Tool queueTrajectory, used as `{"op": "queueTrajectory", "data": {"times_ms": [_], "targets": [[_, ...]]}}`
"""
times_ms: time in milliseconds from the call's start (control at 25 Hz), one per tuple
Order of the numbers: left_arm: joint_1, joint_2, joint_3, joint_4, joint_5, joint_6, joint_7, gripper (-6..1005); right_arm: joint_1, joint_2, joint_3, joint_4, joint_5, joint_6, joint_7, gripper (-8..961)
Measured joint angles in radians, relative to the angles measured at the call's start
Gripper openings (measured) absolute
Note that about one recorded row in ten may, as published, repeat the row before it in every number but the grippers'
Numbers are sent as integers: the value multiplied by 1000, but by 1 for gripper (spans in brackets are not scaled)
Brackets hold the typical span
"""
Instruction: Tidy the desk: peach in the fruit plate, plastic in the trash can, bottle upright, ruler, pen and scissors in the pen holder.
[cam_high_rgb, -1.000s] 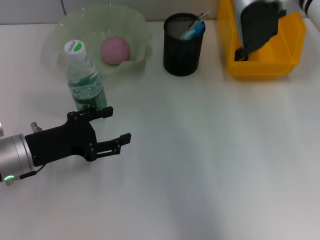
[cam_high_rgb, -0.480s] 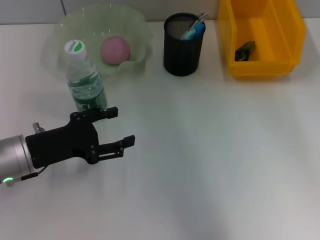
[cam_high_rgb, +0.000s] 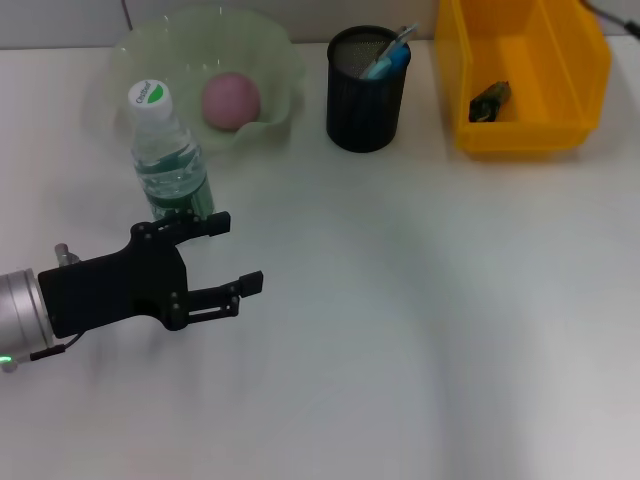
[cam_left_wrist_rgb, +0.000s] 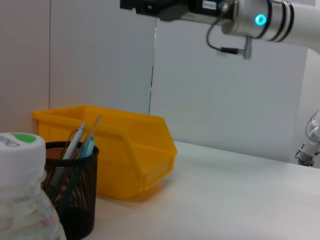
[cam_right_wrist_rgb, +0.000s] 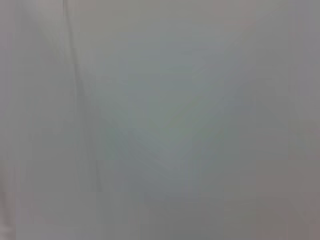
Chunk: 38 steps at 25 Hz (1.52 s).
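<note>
White desk (cam_high_rgb: 420, 300), tidy: peach (cam_high_rgb: 231, 99) in fruit plate (cam_high_rgb: 275, 60), bottle (cam_high_rgb: 170, 160) upright near the far-left corner, plastic (cam_high_rgb: 489, 100) binned. Left hand (cam_high_rgb: 222, 262) beside bottle, fingers spread, released; right hand up in the air.

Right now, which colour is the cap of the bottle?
White with a green mark, on the bottle cap; clearest in the head view.

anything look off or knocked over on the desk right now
Nothing stands out. The bottle stands upright, the peach sits in the fruit plate, tools are in the pen holder, and the left gripper hovers open beside the bottle.
</note>
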Motion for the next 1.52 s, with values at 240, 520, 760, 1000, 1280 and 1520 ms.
{"op": "queueTrajectory", "data": {"times_ms": [240, 520, 760, 1000, 1280, 1520], "targets": [[-6, 0, 6, 0, 1, 0, 5, 843, 21, -44, 106, 188, -5, -401, 80, 563], [-17, -9, 11, -5, 2, -3, 0, 844, 47, -108, 115, 469, -130, -650, -33, 567], [-27, -9, 22, -11, 6, -10, -60, 845, 15, -43, 134, 526, -303, -618, -246, 638], [-27, -11, 25, -20, 39, -19, -67, 846, 25, -42, 123, 646, -333, -642, -495, 743], [-28, -4, 24, -29, 80, -18, -99, 846, 12, -45, 125, 656, -384, -688, -574, 801], [-32, 9, 24, -22, 108, -6, -143, 846, 15, -48, 127, 655, -410, -687, -587, 801]]}}
